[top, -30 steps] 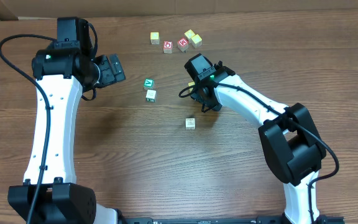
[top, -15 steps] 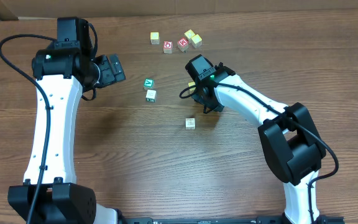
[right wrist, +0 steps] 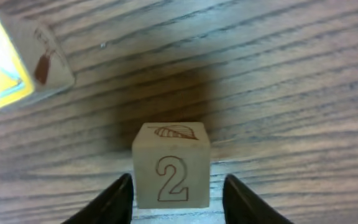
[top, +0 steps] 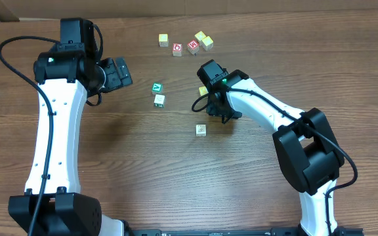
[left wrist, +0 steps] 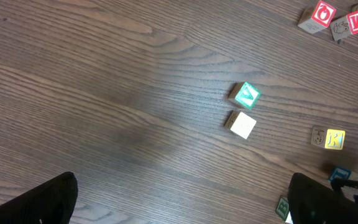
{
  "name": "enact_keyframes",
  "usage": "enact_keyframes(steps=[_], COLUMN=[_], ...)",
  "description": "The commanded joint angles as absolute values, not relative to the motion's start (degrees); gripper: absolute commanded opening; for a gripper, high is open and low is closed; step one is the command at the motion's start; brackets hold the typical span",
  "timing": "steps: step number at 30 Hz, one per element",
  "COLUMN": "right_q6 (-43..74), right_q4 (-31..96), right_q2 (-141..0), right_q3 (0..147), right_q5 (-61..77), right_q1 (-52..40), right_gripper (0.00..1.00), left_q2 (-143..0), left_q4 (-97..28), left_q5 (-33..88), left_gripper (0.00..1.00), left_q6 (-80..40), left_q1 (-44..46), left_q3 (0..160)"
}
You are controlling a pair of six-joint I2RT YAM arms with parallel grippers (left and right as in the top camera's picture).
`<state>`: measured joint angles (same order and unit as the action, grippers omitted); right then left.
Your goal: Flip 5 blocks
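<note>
Seen from the right wrist, a pale block marked "2" (right wrist: 171,165) stands on the table between my right gripper's (right wrist: 178,190) fingers. The jaws are open; the left finger is nearly against the block and the right one stands clear of it. A yellow block (right wrist: 5,65) lies at the upper left. From overhead, the right gripper (top: 220,108) hides the "2" block, with the yellow block (top: 203,90) beside it. A pale block (top: 201,130) lies just in front. My left gripper (top: 120,72) hovers open and empty at the left.
A green block (top: 156,88) and a white block (top: 159,100) lie mid-table. Two red blocks (top: 177,49) and several yellow ones (top: 163,40) sit at the far edge. The left wrist view shows the green block (left wrist: 247,95) and the white block (left wrist: 242,124) ahead.
My right gripper has shifted slightly toward the near side, uncovering the yellow block beside it. The left arm has not moved.
</note>
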<state>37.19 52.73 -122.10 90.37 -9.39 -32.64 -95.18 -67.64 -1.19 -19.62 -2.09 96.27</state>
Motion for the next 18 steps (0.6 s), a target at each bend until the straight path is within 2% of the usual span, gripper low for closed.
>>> enact_keyframes(steps=[1, 3, 6, 18], right_q6=[35.3, 35.3, 35.3, 35.3], right_q4=[52.5, 52.0, 50.5, 49.8], right_q2=[-121.1, -121.1, -121.1, -121.1], right_q3=[91.7, 91.7, 91.7, 91.6], right_q5=[-8.8, -9.0, -9.0, -9.0], right_q1=[-32.4, -32.4, -32.2, -31.7], right_gripper=[0.58, 0.62, 0.61, 0.39], left_q2=[-95.6, -95.6, -95.6, -95.6], left_q4=[-67.4, -67.4, -67.5, -67.4], left_q5=[-1.9, -1.9, -1.9, -1.9], left_gripper=[1.0, 1.0, 1.0, 1.0], left_q6=[-20.8, -20.8, -20.8, -20.8], left_q1=[-1.8, -1.8, -1.8, -1.8], left_q3=[97.7, 97.7, 97.7, 97.7])
